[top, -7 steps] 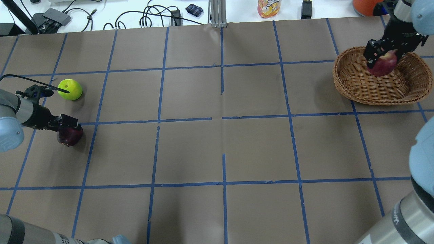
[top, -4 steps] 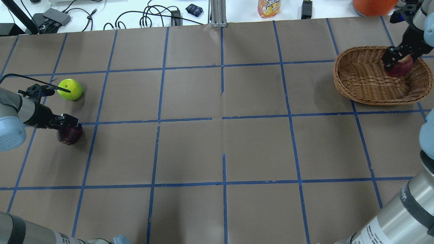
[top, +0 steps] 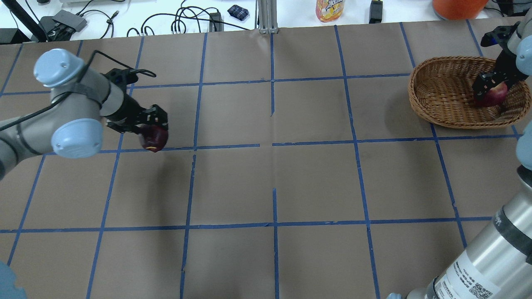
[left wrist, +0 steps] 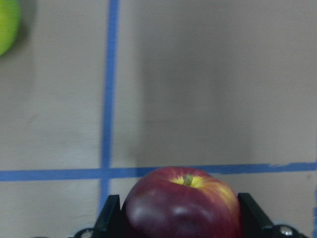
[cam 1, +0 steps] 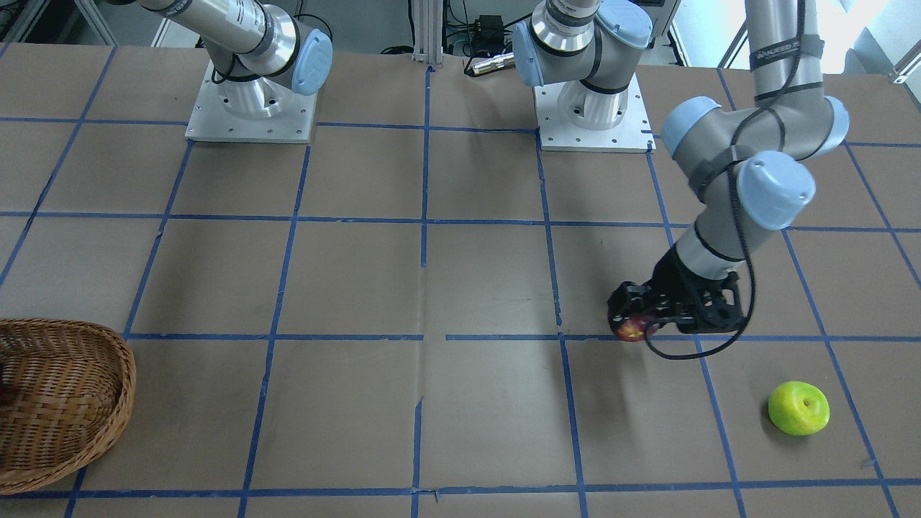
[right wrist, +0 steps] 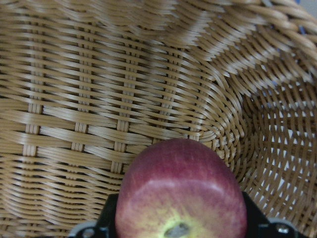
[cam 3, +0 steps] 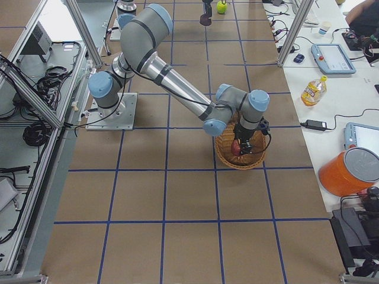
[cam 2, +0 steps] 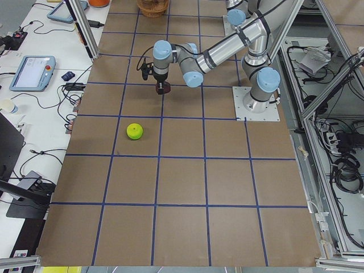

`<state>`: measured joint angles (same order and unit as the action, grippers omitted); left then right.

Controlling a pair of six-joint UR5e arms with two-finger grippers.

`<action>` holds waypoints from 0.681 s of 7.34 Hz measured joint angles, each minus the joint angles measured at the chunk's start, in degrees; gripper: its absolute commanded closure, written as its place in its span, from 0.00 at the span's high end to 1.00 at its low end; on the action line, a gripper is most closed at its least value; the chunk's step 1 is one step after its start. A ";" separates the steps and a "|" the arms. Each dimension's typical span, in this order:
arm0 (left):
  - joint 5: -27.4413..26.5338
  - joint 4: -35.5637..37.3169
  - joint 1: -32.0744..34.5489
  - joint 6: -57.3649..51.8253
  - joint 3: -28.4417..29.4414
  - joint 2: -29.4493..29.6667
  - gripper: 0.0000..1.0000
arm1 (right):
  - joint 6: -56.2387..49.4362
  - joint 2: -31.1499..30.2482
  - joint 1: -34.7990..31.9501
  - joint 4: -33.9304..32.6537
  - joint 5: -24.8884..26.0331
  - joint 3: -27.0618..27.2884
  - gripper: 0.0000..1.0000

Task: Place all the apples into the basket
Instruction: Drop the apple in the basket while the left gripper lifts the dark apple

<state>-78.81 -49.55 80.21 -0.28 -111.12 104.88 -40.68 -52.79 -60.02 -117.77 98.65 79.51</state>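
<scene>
**Two apples in hand, green one not yet touched**

So both arms are busy. The right gripper point(top: 492, 88) is clamped on the red apple point(top: 495, 94), down inside the basket point(top: 440, 106) at the upper right of the overhead view. I can't tell if the apple is touching the weave yet. Next move there, I'd guess: open the jaws and lift straight out without snagging the rim.

The left gripper point(top: 153, 132) is shut on the maroon apple point(top: 154, 139), left of centre in that view and seemingly off the table point(top: 316, 178). It's got a long carry across to the basket, so the grip needs to hold.

The green apple point(cam 1: 799, 409) sits alone on the table at the lower right of the front view, well apart from everything.

Compared with half a second ago, the left arm has lifted its apple and swung it up and right from near the left edge. It now hides the green apple from overhead. The right gripper has sunk a bit lower in the basket.
</scene>
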 measured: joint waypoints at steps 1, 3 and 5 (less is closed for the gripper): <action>2.73 2.23 5.92 9.98 0.59 1.44 0.00 | -0.25 0.85 1.13 -0.85 -0.10 0.01 1.00; 5.51 10.89 16.09 23.66 1.93 5.17 0.09 | -0.93 0.95 2.55 -0.62 -0.32 -0.20 1.00; 2.40 13.59 22.21 26.99 3.69 8.94 0.99 | 0.11 -3.12 1.04 6.14 -0.77 -0.38 1.00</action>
<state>-76.41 -35.96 102.42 26.71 -107.42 113.82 -40.57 -55.91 -58.98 -111.62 97.89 79.13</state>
